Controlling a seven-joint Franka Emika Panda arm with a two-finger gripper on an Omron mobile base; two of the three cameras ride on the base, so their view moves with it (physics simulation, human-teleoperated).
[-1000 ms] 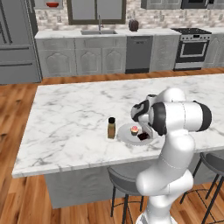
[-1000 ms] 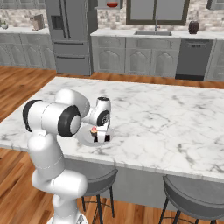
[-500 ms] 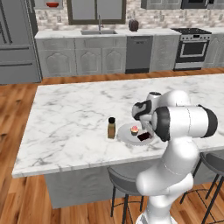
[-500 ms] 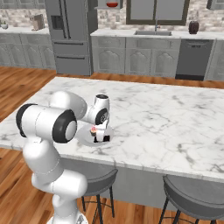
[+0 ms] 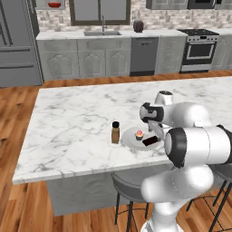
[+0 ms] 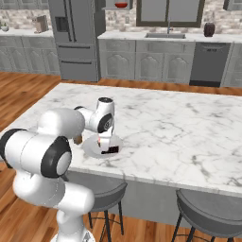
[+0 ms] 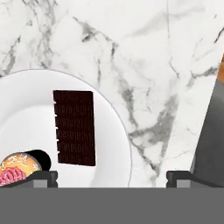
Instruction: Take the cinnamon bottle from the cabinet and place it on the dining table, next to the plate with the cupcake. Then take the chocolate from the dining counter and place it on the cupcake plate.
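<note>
Gripper hangs over the plate with its jaws spread wide, nothing between them. The chocolate lies flat on the plate, just past the fingertips and toward the left one in the hand view, apart from both. The cupcake sits on the same plate beside the left fingertip, just next to the chocolate's near corner; can't tell if they touch. From the left base view the chocolate lies right below the hand and the cupcake a bit beyond it. The cinnamon bottle stands upright on the dining table, just beside the plate rim on the side away from the gripper, past the cupcake.
</note>
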